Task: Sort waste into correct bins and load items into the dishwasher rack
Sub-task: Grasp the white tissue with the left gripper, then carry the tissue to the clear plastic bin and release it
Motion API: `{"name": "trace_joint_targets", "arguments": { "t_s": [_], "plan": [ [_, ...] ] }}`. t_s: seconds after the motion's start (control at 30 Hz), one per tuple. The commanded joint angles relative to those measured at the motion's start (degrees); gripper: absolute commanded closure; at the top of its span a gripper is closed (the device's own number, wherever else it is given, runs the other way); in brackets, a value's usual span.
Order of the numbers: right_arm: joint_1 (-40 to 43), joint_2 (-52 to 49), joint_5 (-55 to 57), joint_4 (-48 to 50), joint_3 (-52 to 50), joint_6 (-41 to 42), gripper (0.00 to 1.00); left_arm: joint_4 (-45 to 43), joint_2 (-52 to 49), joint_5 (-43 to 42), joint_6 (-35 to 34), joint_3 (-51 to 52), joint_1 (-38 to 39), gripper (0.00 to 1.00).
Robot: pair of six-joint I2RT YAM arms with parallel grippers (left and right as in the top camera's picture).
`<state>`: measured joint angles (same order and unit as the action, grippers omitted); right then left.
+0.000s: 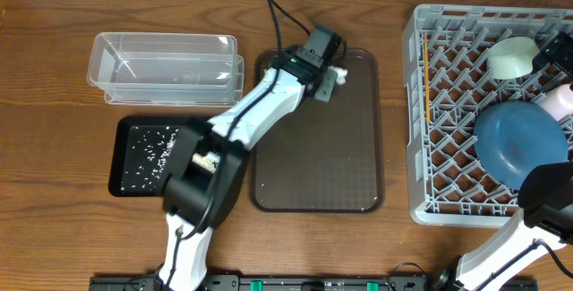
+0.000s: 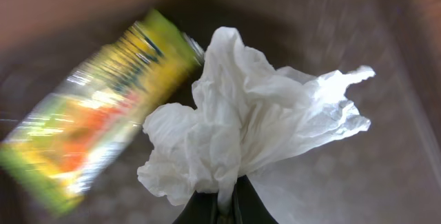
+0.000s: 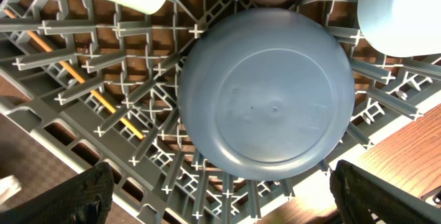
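The left jaws pinch a low fold of the tissue point(image 2: 241, 127) over the brown tray point(image 1: 313, 175) — a thin hold that could slip before the clear tub point(image 1: 166, 63), or drag the neighbouring wrapper point(image 2: 96, 114) along — while the right jaws hang spread above the blue bowl point(image 3: 265, 93) in the rack point(image 3: 69, 65).

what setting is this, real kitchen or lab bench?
Probably a lab bench staged for dish clearing, not a real kitchen: a bare wooden table, a grey dishwasher rack holding a dark-blue bowl, and a clear tub and black tray as waste bins. No sink in view.
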<state>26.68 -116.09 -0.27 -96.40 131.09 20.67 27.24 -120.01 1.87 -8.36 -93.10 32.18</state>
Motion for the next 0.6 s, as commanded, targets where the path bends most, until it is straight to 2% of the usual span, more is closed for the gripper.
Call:
{"name": "trace_joint_targets", "arguments": {
  "t_s": [0.0,0.17,0.47,0.57],
  "plan": [
    [0.26,0.11,0.02,-0.02,0.0,0.96,0.01,0.13,5.97,8.7,-4.48,-0.83,-1.75,0.93],
    [0.26,0.11,0.02,-0.02,0.0,0.96,0.01,1.03,9.33,17.16,-10.43,-0.83,-5.86,0.94],
    [0.26,0.11,0.02,-0.02,0.0,0.96,0.01,10.14,9.42,17.29,-26.99,-0.76,-18.49,0.94],
    [0.26,0.11,0.02,-0.02,0.0,0.96,0.01,12.7,9.42,17.27,-30.45,-0.76,-22.64,0.94]
  ]
}}
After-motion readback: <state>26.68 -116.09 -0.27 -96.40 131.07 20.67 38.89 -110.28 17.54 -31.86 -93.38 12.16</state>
